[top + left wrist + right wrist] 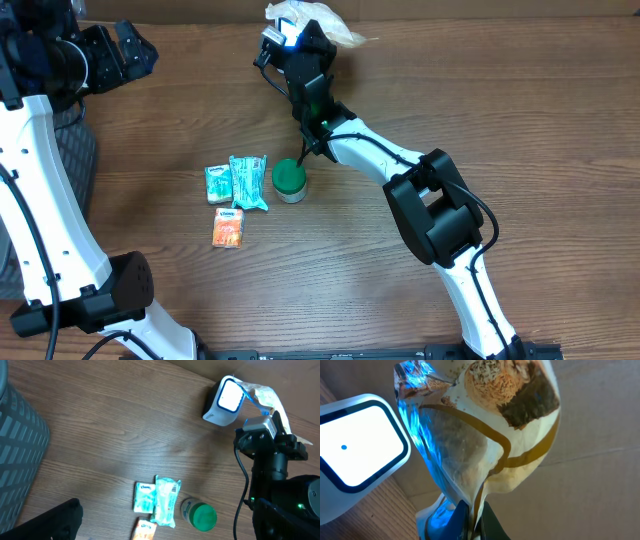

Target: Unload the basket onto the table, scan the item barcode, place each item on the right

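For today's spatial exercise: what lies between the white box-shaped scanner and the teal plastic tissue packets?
Only bare brown wooden tabletop, shown in the left wrist view.

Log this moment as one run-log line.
phase: scan | right hand: shut on snack bag, next to lit scanner | left hand: open, empty, off to the side

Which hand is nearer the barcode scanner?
Right. The right hand holds a snack bag beside the barcode scanner; the left hand hangs open, far off to the side.

white-shelled left arm: black round joints | white-shelled right arm: black joints, thin black cable, small green light | right gripper: dark fingers
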